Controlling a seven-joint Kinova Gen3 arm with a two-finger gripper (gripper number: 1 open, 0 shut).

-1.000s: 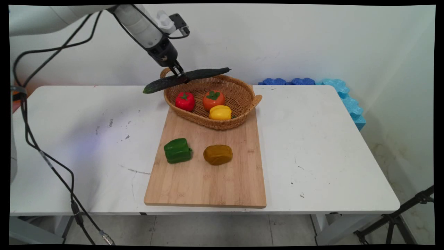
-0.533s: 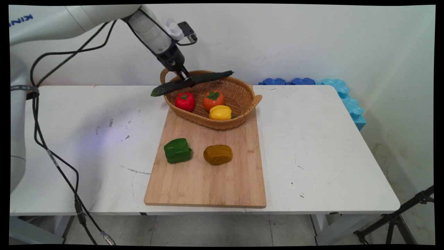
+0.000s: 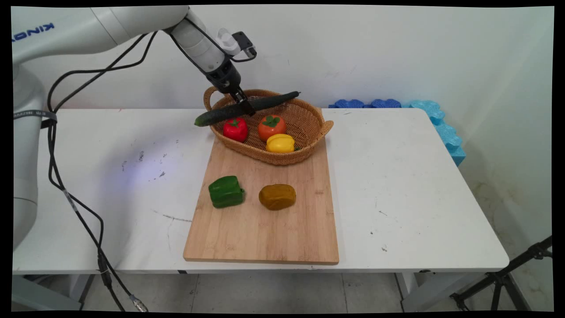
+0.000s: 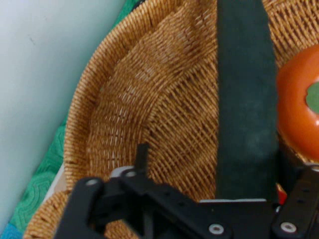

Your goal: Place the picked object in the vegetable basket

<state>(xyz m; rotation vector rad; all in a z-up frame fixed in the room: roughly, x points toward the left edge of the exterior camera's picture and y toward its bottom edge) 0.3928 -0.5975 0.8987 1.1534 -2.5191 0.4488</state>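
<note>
I am holding the cucumber [image 3: 247,107] in my gripper [image 3: 245,106], fingers clamped on it near its middle. Its long axis is lying across my grip and roughly level, tilted slightly: the far end is reaching over the wicker basket [image 3: 309,115], while the near, lower end is sticking out past the basket's left rim, over the white table [image 3: 110,168]. The hand view is showing the cucumber as a dark bar running away from my fingers over the basket's woven wall.

Directly beneath the cucumber, inside the basket, I am noting the red pepper [image 3: 235,128] and the tomato [image 3: 271,126], with the yellow pepper [image 3: 280,143] just nearer the camera. The basket's left handle [image 3: 209,93] is standing just behind my wrist.

On the cutting board [image 3: 265,229], well clear of my hand, the green pepper [image 3: 226,191] and the potato [image 3: 277,196] are lying side by side.
</note>
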